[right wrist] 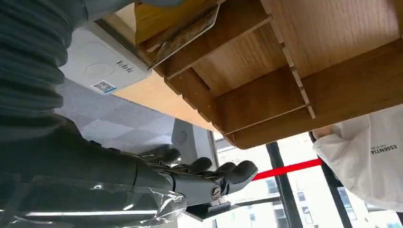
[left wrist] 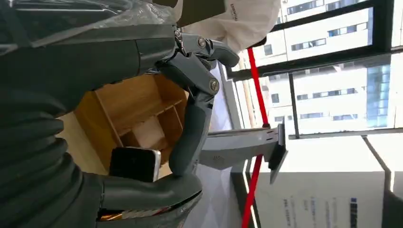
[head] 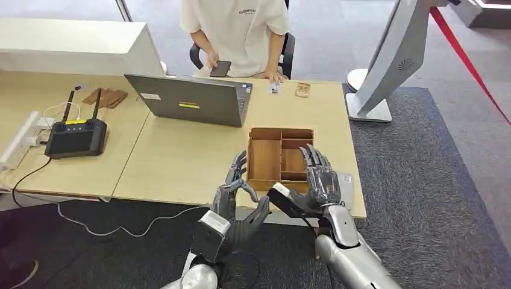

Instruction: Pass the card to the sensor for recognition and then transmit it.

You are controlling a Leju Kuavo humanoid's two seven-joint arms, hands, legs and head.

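Observation:
A dark wrist camera with a pale end sticks out leftward from under my right hand [head: 320, 180], which holds no card at the table's front edge. Its fingers reach out over the near side of the wooden divided tray [head: 265, 158]. The tray's yellowish outer wall lies close in the right wrist view. A white sensor pad [head: 345, 186] lies on the table just right of that hand, also seen as the pad [right wrist: 102, 66] with a QR label. My left hand [head: 238, 198] is curled, thumb just short of that camera [left wrist: 135, 164]; I cannot tell if it touches.
A person sits across the table holding a phone [head: 220, 68]. An open laptop [head: 193, 99] stands behind the tray, a black controller [head: 75, 137] at the left. A small card [head: 275, 88] and a wooden piece [head: 302, 90] lie at the far edge. A white kiosk stand [head: 385, 66] rises at the right.

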